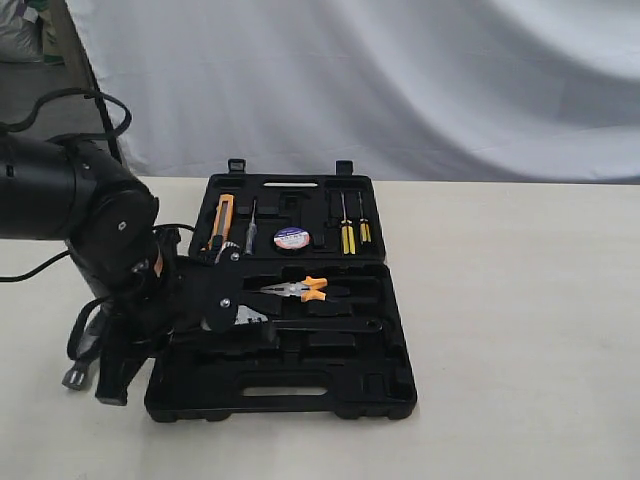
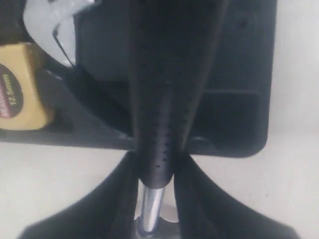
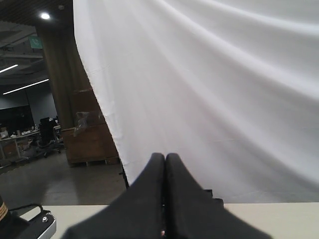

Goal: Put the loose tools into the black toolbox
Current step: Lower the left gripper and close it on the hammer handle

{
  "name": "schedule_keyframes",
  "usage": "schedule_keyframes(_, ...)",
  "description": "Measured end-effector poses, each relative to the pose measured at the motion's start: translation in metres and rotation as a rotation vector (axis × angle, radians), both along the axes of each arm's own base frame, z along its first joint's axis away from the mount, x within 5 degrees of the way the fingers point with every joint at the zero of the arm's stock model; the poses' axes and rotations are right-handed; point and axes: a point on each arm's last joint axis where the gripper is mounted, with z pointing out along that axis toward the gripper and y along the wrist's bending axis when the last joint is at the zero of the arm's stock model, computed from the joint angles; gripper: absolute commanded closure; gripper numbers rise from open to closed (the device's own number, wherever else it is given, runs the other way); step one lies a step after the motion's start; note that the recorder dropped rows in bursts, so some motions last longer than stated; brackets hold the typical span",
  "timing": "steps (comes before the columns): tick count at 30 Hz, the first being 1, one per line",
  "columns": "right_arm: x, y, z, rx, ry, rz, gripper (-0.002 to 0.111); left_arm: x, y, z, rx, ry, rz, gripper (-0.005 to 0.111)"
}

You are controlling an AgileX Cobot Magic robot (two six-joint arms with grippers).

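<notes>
Two of the loose tools were easy to place. The black tape roll (image 1: 291, 238) sat in a recess of the far half of the black toolbox (image 1: 300, 408), and the claw hammer (image 2: 164, 99) was in the left gripper (image 2: 159, 158). The toolbox lay open and flat, left of the worktop's middle, with its far half reaching the far edge. The left gripper's jaws were partly closed and clamped on both sides of the hammer's black handle, close to where the steel shaft emerges, over the worktop just off the left edge of the near half. The right gripper (image 3: 162, 160) was fully closed on nothing, lifted clear and facing the white curtain (image 3: 224, 99).

The step in hand appeared to be seating the hammer in the long recess nearer than the orange-handled pliers (image 1: 300, 289). Done well, the handle would be lined up with that recess and lowered level, so neither end rode up on a rib, and let go only once it rested. The yellow tape measure (image 2: 20, 89) and what looked like the adjustable wrench (image 2: 55, 30) lay close by, so the jaws would need to open and lift straight off. Whether the hammer already touched the recess floor could not be told.
</notes>
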Motion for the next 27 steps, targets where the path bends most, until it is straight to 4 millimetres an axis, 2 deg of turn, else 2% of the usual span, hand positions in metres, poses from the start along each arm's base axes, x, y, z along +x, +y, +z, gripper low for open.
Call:
schedule_keyframes(5, 0.0, 0.0, 0.0, 0.0, 0.0, 0.0, 0.108, 0.005, -0.008, 0.01, -0.079, -0.005, 0.048, 0.107)
schedule_keyframes(11, 0.0, 0.0, 0.0, 0.0, 0.0, 0.0, 0.108, 0.007, -0.01, 0.014, -0.098, 0.0, 0.063, 0.107)
schedule_keyframes(17, 0.0, 0.0, 0.0, 0.0, 0.0, 0.0, 0.108, 0.011, -0.013, 0.006, -0.109, -0.006, 0.063, 0.107)
schedule_keyframes(23, 0.0, 0.0, 0.0, 0.0, 0.0, 0.0, 0.108, 0.02, -0.021, -0.011, -0.173, -0.026, 0.088, 0.107)
schedule_keyframes(27, 0.0, 0.0, 0.0, 0.0, 0.0, 0.0, 0.108, 0.024, -0.023, -0.013, -0.196, -0.053, 0.091, 0.106)
